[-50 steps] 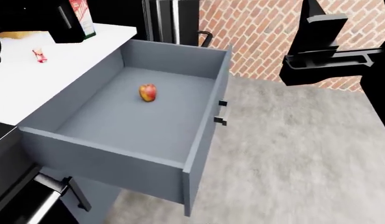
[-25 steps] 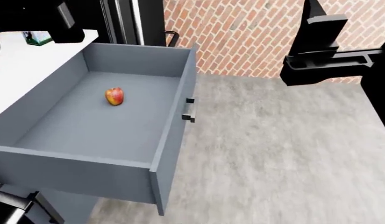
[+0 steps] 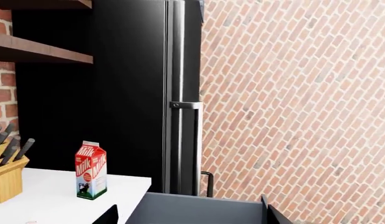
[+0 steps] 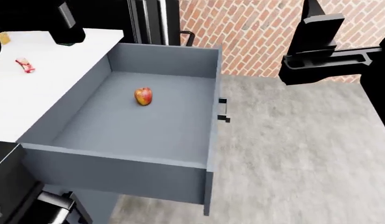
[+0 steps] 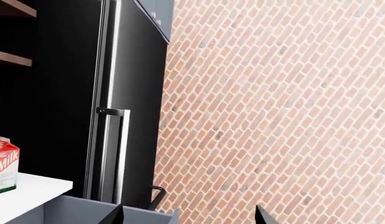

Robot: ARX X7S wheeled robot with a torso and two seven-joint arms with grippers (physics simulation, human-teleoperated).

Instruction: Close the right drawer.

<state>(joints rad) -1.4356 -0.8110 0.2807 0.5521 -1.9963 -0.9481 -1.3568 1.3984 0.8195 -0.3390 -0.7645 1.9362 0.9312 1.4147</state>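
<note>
Head view: apple [image 4: 143,96] inside right drawer [image 4: 136,122]

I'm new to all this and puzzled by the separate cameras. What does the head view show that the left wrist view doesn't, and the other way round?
Only the head view shows the inside of the open drawer, an apple lying in it, the drawer's small handle and the floor. Only the left wrist view shows a milk carton, a knife block and wooden shelves. Both show the white counter, the black fridge and the brick wall.

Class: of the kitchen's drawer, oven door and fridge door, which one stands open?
The blue-grey right drawer, pulled fully out with an apple inside; the black fridge door is shut.
</note>
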